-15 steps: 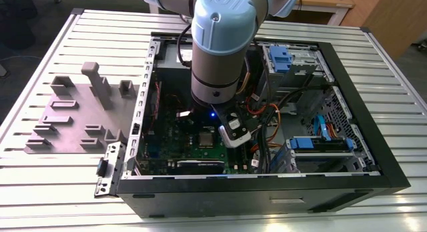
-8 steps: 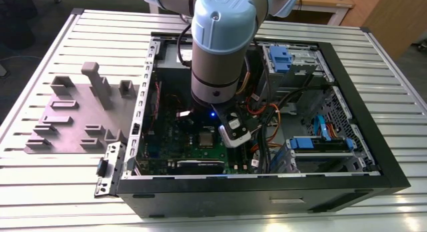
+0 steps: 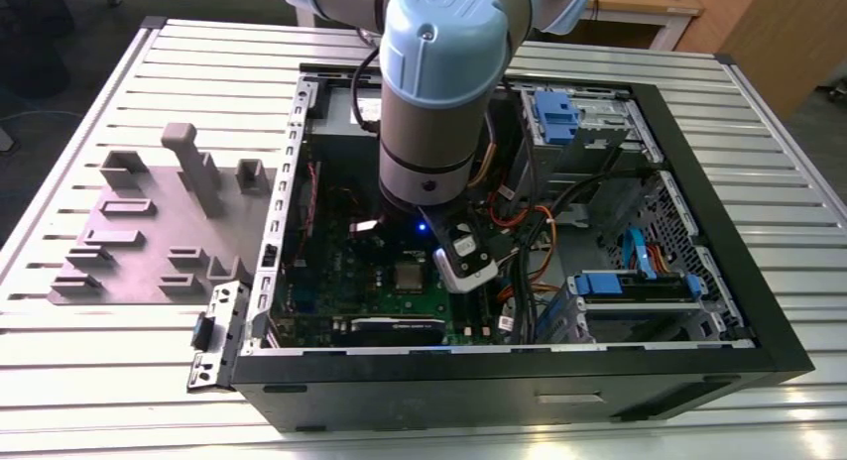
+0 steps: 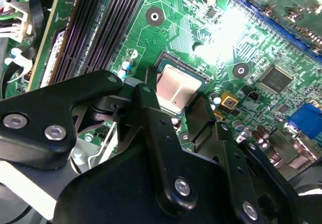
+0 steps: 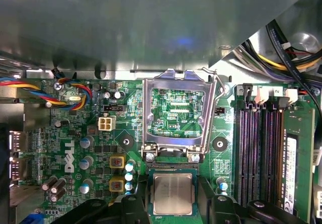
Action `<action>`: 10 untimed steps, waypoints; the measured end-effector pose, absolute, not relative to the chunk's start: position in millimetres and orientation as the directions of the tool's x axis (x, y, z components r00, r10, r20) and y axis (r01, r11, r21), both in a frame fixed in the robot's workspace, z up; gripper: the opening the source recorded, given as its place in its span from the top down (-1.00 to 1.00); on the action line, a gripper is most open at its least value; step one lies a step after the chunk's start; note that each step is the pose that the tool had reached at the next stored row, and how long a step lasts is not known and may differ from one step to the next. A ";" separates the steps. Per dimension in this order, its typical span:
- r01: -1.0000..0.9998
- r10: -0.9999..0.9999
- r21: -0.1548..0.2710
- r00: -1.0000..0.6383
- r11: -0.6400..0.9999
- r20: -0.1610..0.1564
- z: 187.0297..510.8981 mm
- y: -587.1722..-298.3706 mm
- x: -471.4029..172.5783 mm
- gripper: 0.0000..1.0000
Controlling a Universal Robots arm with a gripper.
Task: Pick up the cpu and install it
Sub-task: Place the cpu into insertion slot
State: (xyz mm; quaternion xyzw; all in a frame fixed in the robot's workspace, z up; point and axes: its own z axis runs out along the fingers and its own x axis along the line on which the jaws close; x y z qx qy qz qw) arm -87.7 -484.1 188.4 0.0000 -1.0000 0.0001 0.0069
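Note:
The cpu point(image 5: 172, 194) is a small silver-grey square lying flat in the socket on the green motherboard point(image 5: 100, 148); it also shows in the second wrist view point(image 4: 177, 87) and the exterior view point(image 3: 408, 276). My gripper point(image 5: 172, 206) hangs right over it inside the computer case point(image 3: 530, 371). One black finger point(image 4: 146, 103) stands on each side of the chip, with each finger pressed against the chip's edge. The metal socket lid point(image 5: 176, 108) is flipped up beside the chip.
Dark memory slots point(image 5: 256, 153) run along one side of the socket. Bundled cables point(image 3: 530, 232) and blue drive caddies point(image 3: 636, 282) fill the case on the exterior view's right. A grey-purple moulded plate point(image 3: 146, 232) with upright blocks lies on the slatted table point(image 3: 106, 381) at the left.

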 end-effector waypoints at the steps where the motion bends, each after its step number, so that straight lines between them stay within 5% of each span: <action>1: 0.000 0.000 0.000 -1.000 1.000 0.014 188.1 -484.0 -87.7 0.06; 10: 0.000 0.000 0.002 -1.000 1.000 0.014 187.9 -484.0 -87.6 0.06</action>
